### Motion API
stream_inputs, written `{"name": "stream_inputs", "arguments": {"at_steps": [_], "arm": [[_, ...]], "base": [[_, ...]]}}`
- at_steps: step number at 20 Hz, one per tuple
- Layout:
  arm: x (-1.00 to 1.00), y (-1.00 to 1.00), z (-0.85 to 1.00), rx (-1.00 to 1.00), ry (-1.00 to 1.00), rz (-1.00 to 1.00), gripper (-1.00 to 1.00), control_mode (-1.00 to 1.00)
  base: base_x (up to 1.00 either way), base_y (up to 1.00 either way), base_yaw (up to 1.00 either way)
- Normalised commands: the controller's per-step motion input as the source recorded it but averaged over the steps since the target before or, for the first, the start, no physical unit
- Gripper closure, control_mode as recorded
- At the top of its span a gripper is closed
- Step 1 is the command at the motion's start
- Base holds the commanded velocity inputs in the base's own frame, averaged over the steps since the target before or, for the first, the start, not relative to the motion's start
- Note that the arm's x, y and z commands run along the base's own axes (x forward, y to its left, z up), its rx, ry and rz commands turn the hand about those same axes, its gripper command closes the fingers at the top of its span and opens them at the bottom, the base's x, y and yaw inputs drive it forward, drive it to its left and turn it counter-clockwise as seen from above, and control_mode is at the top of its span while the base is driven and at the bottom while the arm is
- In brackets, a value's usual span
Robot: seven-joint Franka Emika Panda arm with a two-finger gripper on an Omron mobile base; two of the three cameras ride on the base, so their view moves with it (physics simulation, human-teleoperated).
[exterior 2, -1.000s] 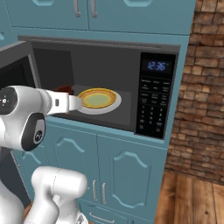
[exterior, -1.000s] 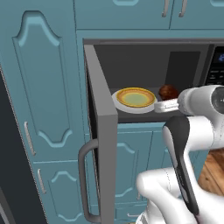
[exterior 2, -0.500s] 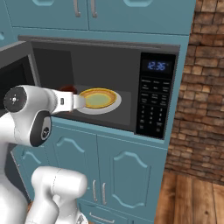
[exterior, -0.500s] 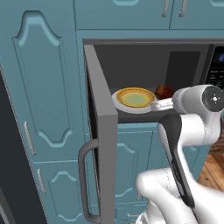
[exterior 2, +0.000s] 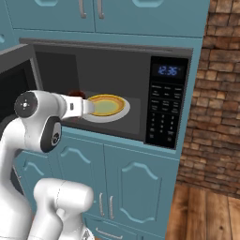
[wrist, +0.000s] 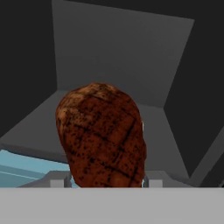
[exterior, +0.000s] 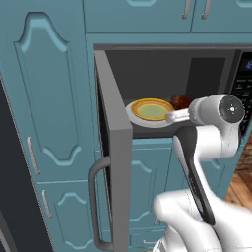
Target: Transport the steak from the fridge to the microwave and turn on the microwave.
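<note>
**Steak at the open microwave**

On the left, the microwave's door (exterior: 115, 147) stands swung open. Inside the microwave (exterior 2: 112, 89) sits one white plate (exterior 2: 108, 112) holding one yellow dish (exterior: 151, 109). My fingers (wrist: 105, 181) are clamped on the steak (wrist: 103, 135), one dark reddish-brown lump, held inside the cavity just beside the plate. Right of it, the black keypad strip (exterior 2: 164, 117) shows a blue clock reading 12:36.

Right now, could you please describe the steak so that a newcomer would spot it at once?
Find the grey microwave set into the blue cabinets, its door swung open. Inside, beside a white plate with a yellow dish on it, is the steak: a rounded dark reddish-brown lump with black grill marks, the only dark, meaty thing there.
</note>
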Motion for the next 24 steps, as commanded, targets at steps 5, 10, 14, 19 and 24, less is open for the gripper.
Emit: {"name": "stream_inputs", "arguments": {"at_steps": [5, 10, 14, 19, 24], "arm": [[0.28, 0.0, 0.0, 0.0, 0.0, 0.01, 1.0, -1.0], [0.3, 0.0, -0.1, 0.0, 0.01, 0.0, 1.0, -1.0], [0.46, 0.0, -0.08, 0.0, 0.01, 0.0, 1.0, -1.0], [0.39, 0.0, -0.12, 0.0, 0.0, 0.0, 1.0, -1.0], [0.27, 0.0, -0.14, 0.0, 0.0, 0.0, 1.0, -1.0]], "base": [[0.0, 0.0, 0.0], [0.0, 0.0, 0.0], [0.0, 0.0, 0.0], [0.0, 0.0, 0.0], [0.0, 0.0, 0.0]]}}
